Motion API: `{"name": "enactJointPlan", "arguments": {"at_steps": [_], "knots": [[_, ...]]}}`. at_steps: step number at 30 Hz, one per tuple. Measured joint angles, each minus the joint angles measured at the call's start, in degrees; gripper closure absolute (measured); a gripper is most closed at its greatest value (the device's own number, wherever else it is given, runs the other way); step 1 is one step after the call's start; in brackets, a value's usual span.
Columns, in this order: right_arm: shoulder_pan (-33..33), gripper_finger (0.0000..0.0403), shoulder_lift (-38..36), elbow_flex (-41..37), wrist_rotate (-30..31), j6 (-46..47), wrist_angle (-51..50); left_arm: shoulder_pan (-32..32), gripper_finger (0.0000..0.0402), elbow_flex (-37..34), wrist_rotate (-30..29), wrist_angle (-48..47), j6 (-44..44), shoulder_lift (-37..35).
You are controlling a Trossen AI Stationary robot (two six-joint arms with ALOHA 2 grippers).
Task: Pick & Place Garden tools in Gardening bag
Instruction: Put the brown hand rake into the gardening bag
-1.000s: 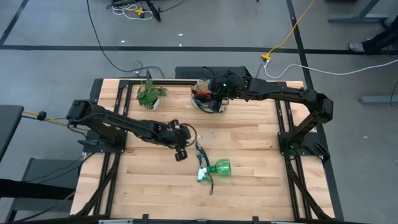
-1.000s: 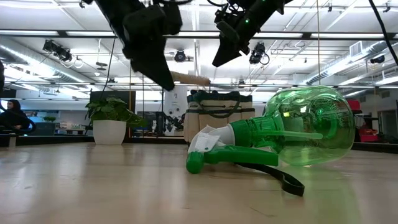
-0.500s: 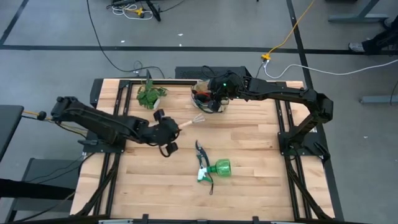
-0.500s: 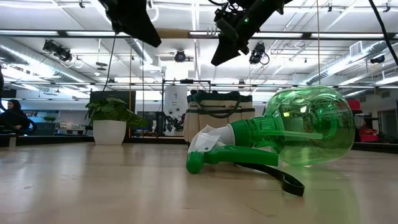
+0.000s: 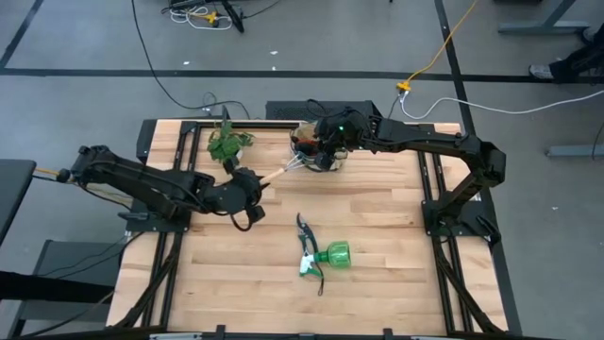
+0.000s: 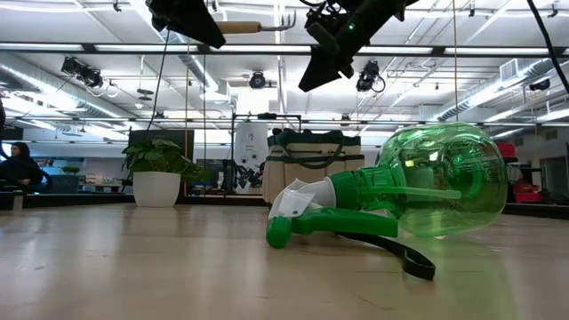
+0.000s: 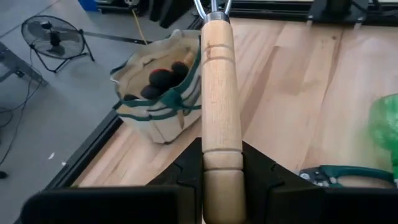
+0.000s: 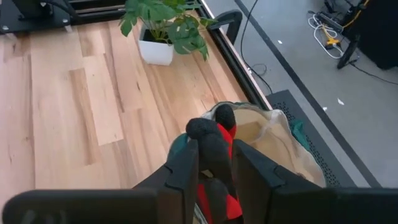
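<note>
Left gripper (image 7: pixel 222 180) clamped on wooden-handled hand tool (image 7: pixel 220 99), gardening bag (image 7: pixel 158 93) just ahead of its tip, right gripper (image 8: pixel 214 168) part open and empty above bag, spray bottle (image 5: pixel 330 256) well apart

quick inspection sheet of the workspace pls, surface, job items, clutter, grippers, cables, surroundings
surface: wooden table, bare planks over most of it
job's things: gardening bag at the far edge; spray bottle on its side, pruning shears beside it
clutter: potted plant left of the bag
grippers: left gripper shut on wooden-handled tool, held in the air and pointing at the bag; right gripper part open and empty over the bag
cables: yellow cable and dark ones on the floor
surroundings: seated person far behind
</note>
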Motion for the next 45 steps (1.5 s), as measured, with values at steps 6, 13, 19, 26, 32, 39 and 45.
{"name": "enactJointPlan", "arguments": {"at_steps": [6, 13, 19, 26, 32, 39, 45], "knots": [[0.07, 0.0305, 0.0, 0.0, -0.84, -0.01, 1.1, 1.86, 0.0335, 0.0, -0.08, -1.35, 1.29, -3.36], [0.22, 0.0305, 0.0, 0.0, -2.07, -0.17, 1.6, 5.13, 0.0335, 0.0, 1.84, -2.87, 3.06, -7.75], [0.28, 0.0305, 0.0, 0.0, -2.04, -0.22, 1.97, 6.44, 0.0335, 0.0, 3.42, -4.31, 4.11, -10.75], [0.31, 0.0305, 0.0, 0.0, -2.07, -0.44, 2.21, 6.33, 0.0335, -6.81, 5.2, -0.27, 3.77, -17.5], [0.31, 0.0305, 0.0, 0.0, -2.08, -0.63, 2.23, 7.99, 0.0335, -17.72, 11.84, 13.28, 5.63, -26.38], [0.45, 0.0305, 0.0, 0.0, -7.8, -0.02, 5.51, 13.25, 0.0335, -26.15, 22.99, 30.76, 9.12, -30.29], [1.29, 0.0305, 0.0, 0.0, -10.71, 0.32, 9.19, 17.57, 0.0335, -31.26, 30.09, 44.0, 11.69, -26.6]]}}
